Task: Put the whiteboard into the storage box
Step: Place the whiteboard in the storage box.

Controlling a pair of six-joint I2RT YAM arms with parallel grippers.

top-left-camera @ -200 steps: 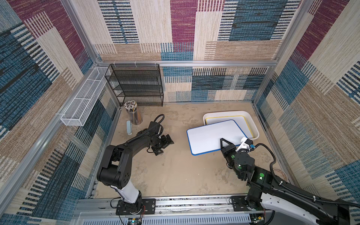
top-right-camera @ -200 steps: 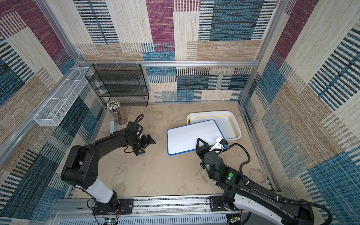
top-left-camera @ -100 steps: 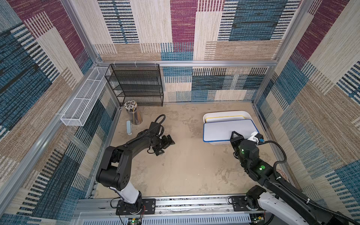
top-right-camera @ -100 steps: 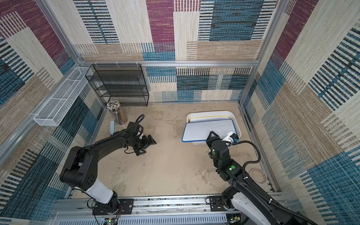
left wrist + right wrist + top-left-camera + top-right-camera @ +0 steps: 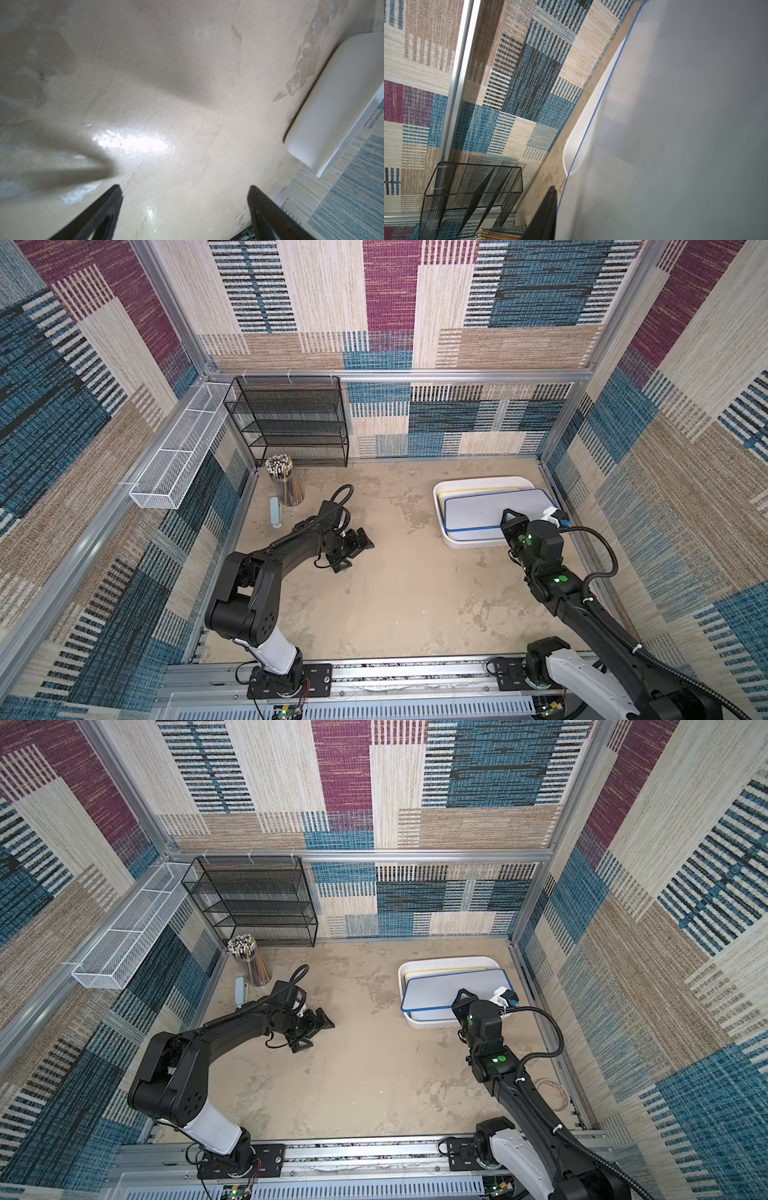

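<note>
my right tool [image 5: 512, 517] sits at the near long edge of the whiteboard [image 5: 482, 510], toward its right corner; in the right wrist view one dark finger [image 5: 544, 218] shows beside the blue-trimmed edge and the grey face hides the rest, so i cannot tell whether i am pinching the board or merely touching it. the board lies straight ahead of that tool, away from my base, over the storage box [image 5: 473, 542], its long axis running side to side in line with the box's own long side. in both top views it covers a yellow-edged board [image 5: 478, 490] lying in the box, and its right end seems to ride over the box's right rim rather than drop inside, so i judge it not fully seated. the coming move turns on that small offset: the board wants to go a little to my left and down, long axis parallel with the walls. my left tool [image 5: 353, 551] hangs empty with jaws spread wide over the bare surface [image 5: 395, 597], well apart from the box; the right arm is plainly the nearer.
</note>
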